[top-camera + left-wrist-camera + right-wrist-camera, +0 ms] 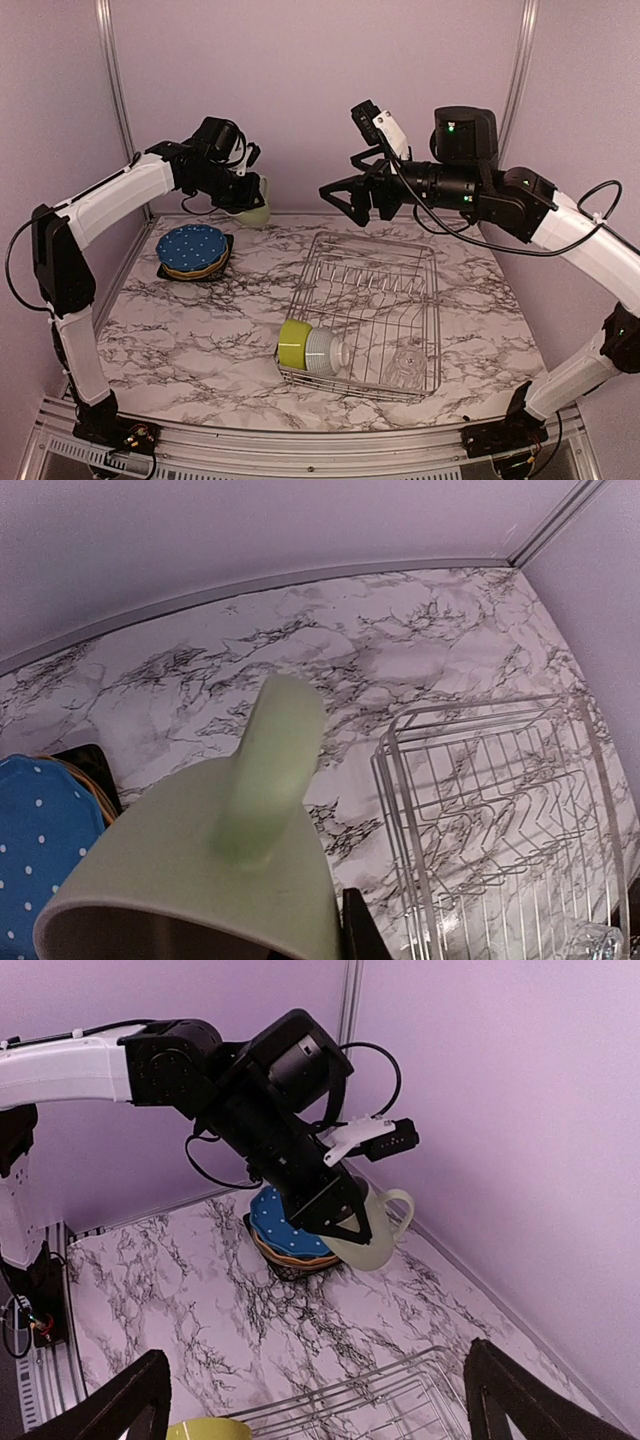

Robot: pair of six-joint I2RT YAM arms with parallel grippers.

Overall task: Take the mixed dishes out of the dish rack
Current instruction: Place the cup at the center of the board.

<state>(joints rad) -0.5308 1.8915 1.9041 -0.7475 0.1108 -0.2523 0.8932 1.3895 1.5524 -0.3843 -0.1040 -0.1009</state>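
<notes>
My left gripper (246,196) is shut on the pale green mug (257,208) and holds it in the air at the back left, above the table near the wall. The mug fills the left wrist view (200,860), handle up. The blue dotted plate (192,248) tops a stack with an orange plate (290,1253) and a black plate (222,263) at the left. The dish rack (436,300) stands centre-right. Its near end holds the lime-green bowl (294,343), the white ribbed bowl (322,352) and the clear glass (405,370). My right gripper (345,200) is open and empty, high above the rack's far end.
Purple walls close the back and sides. Bare marble table (180,330) lies left of the rack and in front of the plate stack. The left arm (100,1060) reaches across the back left corner.
</notes>
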